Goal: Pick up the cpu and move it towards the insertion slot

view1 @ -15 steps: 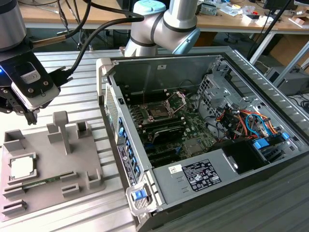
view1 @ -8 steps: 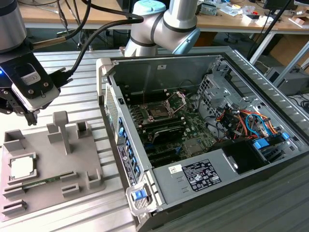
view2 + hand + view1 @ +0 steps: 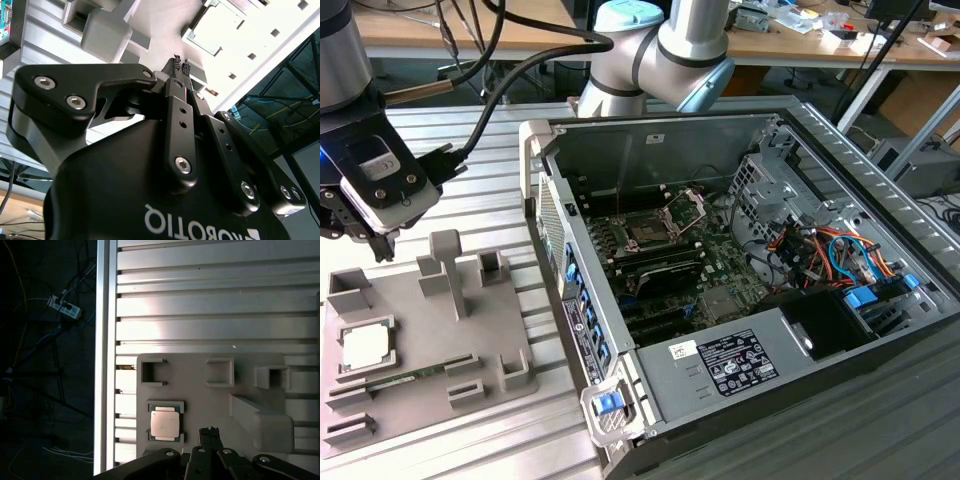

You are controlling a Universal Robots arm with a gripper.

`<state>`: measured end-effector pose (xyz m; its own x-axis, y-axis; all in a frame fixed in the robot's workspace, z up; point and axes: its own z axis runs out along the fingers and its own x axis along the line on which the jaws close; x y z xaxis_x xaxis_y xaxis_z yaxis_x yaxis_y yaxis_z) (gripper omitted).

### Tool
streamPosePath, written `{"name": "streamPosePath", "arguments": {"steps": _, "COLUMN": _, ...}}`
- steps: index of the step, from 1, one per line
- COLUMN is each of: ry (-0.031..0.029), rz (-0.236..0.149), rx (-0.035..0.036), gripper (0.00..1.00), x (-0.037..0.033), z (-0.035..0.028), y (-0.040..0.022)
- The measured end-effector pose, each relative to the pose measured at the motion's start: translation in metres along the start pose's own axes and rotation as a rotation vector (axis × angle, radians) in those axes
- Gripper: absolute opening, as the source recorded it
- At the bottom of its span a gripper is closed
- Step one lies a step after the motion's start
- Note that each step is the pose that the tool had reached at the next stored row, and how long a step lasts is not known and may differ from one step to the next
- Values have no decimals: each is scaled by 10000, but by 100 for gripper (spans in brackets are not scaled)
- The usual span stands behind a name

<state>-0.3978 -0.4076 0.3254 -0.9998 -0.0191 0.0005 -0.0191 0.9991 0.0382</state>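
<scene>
Empty pincer (image 3: 212,432), fully closed, facing downward.

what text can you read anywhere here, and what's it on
Only one word can be quoted here.
On the power supply label: print too small to read.
On the gripper body: white lettering, ROBOTIQ, upside down and cut off.
On the cpu: nothing legible.

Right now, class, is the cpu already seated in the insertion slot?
No, the cpu lies in its nest on the grey fixture plate, outside the computer case that holds the insertion slot.
</scene>
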Motion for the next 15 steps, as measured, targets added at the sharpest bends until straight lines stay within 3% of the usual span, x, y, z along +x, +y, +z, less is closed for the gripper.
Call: {"name": "streamPosePath", "arguments": {"steps": 15, "ry": 0, "rz": 0, "rx": 0, "gripper": 11, "x": 17, "z": 24, "y": -1}}
